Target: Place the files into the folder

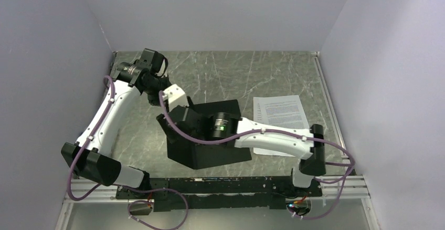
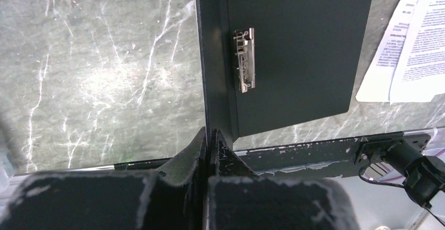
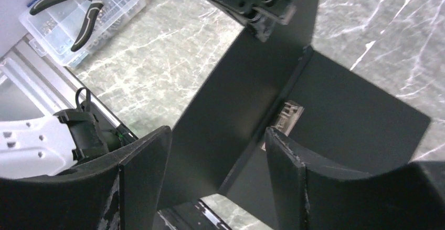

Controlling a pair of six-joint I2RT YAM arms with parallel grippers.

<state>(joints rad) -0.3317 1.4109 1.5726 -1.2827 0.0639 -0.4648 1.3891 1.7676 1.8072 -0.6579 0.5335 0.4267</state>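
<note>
The folder (image 1: 220,154) lies open in the middle of the table, black inside up, with its metal clip (image 2: 245,59) by the spine. One cover stands raised, nearly upright (image 3: 231,98). My left gripper (image 2: 211,135) is shut on that cover's edge and holds it up; it also shows in the right wrist view (image 3: 257,9) and from above (image 1: 167,104). My right gripper (image 3: 218,151) is open and empty, high over the folder, with the raised cover in line with the gap between its fingers. The files (image 1: 281,112), white printed sheets, lie flat right of the folder (image 2: 414,46).
A black metal rail (image 1: 220,183) runs along the table's near edge. A clear plastic box with pliers on it (image 3: 78,14) sits beyond that rail. White walls close in the table on the left, back and right.
</note>
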